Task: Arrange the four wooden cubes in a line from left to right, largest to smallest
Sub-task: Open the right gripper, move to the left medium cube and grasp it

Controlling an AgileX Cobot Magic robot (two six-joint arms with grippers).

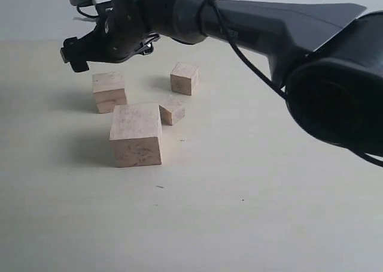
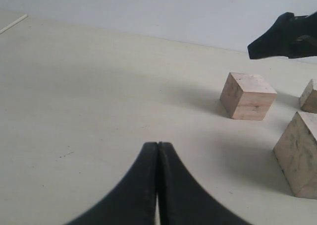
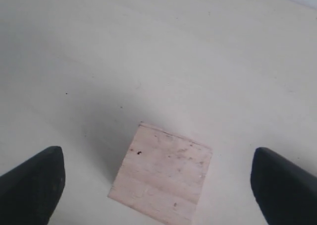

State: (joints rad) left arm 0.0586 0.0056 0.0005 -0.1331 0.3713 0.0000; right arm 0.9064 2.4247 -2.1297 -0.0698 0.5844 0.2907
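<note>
Four-cube layout: a loose cluster on the pale table (image 1: 269,212), left of the middle in the exterior view, not in a row.
Left gripper (image 2: 157,153): seen only in its own wrist view, high over bare table. Its two black fingers are pressed together with no gap and nothing between them.
Second-largest cube (image 1: 109,91): furthest left of the four, resting flat on the table, behind the largest one and apart from it.
Largest cube (image 1: 136,134): nearest the exterior camera, just right of the second-largest, flat on the table.
Smallest cube (image 1: 172,111): just beside the largest cube's far right corner. Whether the two touch cannot be told.
Third cube (image 1: 184,78): furthest back and furthest right, well apart from the others.
Right gripper (image 3: 158,155): its arm reaches across from the right. The fingers are spread wide and hold nothing. It hangs above the second-largest cube, which shows between the fingertips (image 3: 42,178) in the right wrist view, untouched.
</note>
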